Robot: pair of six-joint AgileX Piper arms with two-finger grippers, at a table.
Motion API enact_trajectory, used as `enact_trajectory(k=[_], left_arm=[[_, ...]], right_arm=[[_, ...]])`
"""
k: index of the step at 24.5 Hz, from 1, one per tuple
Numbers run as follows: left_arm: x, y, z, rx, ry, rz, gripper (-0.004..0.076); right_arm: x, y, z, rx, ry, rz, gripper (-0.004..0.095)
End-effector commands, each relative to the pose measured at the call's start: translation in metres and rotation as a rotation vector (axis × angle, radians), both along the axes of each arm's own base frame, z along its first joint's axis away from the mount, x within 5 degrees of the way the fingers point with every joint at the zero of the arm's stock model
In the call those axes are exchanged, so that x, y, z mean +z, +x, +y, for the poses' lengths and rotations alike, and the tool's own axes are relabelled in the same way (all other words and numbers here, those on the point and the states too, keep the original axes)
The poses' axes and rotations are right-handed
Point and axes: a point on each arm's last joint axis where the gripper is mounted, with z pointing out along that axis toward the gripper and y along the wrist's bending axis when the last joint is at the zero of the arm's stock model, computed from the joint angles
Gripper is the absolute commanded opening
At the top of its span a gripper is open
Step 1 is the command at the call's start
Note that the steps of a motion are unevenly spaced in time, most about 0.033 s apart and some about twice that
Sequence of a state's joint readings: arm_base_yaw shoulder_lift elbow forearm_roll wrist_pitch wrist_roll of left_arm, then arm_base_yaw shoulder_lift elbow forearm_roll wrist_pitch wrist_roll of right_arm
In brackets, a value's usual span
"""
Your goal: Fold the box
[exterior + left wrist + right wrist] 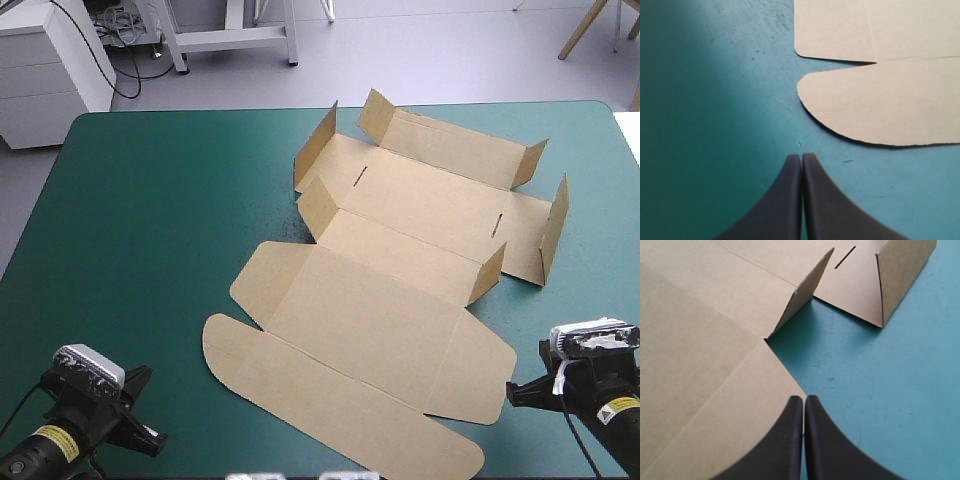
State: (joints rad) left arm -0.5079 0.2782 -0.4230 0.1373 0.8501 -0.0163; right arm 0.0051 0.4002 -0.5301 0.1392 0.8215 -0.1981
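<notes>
The table (pixel 140 230) had a teal-green cover (pixel 700 125) with rounded far corners. On the cover there were small dark specks (pixel 756 51) and some fine pale scratches (pixel 867 390). A soft shadow (pixel 670 60) darkened one part of it, and the rest was brighter.

I see the table (pixel 150 220) under its teal-green cover, faintly scuffed in places. Lying on it is the box (pixel 380 320), a cut brown sheet spread mostly flat across the middle and right, its rounded lid flap (pixel 330 410) toward the near edge and small side flaps (pixel 555 230) standing up toward the far edge
</notes>
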Motion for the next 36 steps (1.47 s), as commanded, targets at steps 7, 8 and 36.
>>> enact_trajectory(k=[7, 8, 36], left_arm=[[0.013, 0.003, -0.003, -0.008, -0.047, -0.067, -0.001], [0.013, 0.003, -0.003, -0.008, -0.047, -0.067, -0.001], [0.013, 0.003, -0.002, -0.006, -0.038, -0.07, -0.001]], right_arm=[[0.014, 0.003, 0.0, -0.005, 0.003, -0.091, -0.0004], [0.014, 0.003, 0.0, -0.005, 0.003, -0.091, -0.0004], [0.115, 0.018, -0.003, -0.118, 0.138, -0.102, 0.0703]])
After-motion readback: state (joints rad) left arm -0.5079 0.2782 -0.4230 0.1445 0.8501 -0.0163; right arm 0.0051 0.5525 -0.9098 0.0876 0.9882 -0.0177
